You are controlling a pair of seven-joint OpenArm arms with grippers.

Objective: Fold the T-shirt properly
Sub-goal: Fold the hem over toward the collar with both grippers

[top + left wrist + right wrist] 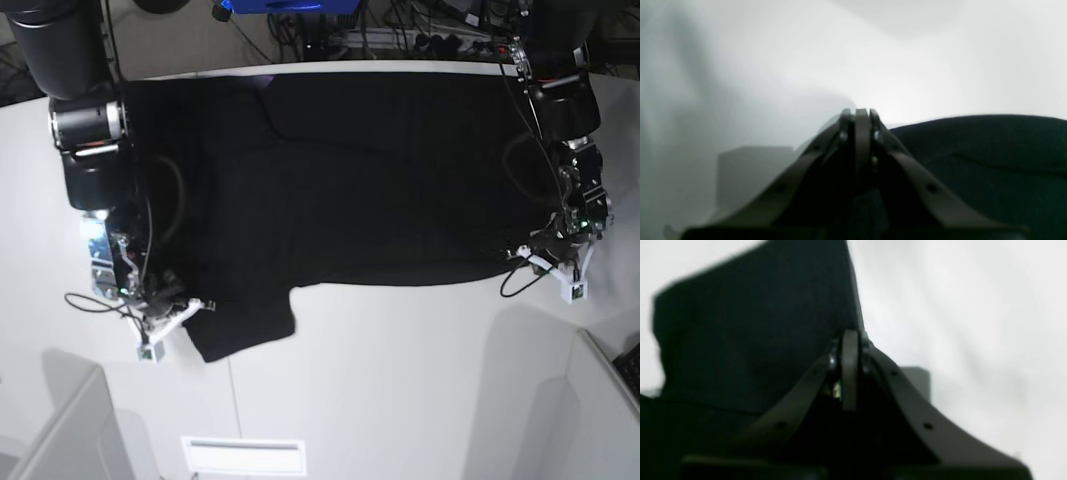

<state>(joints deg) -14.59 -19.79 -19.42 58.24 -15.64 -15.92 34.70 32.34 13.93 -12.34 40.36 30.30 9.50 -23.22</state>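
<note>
The black T-shirt [380, 170] lies spread flat across the white table [400, 370], plain side up, with one sleeve [245, 325] pointing toward the near edge. At that sleeve's outer edge my right gripper [190, 307] is shut. In the right wrist view its closed tips [850, 335] pinch the border of the black cloth [750, 340]. My left gripper [527, 258] is shut at the shirt's other near corner. The left wrist view shows its fingers pressed together [858, 111], with dark cloth [990, 160] running in from the right.
Both arms stand over the table's two ends. Cables and gear [400, 30] crowd the space behind the far edge. Grey panels sit at the near left [55, 430] and near right [610, 400] corners, and a slotted white plate [243, 455] lies at the front.
</note>
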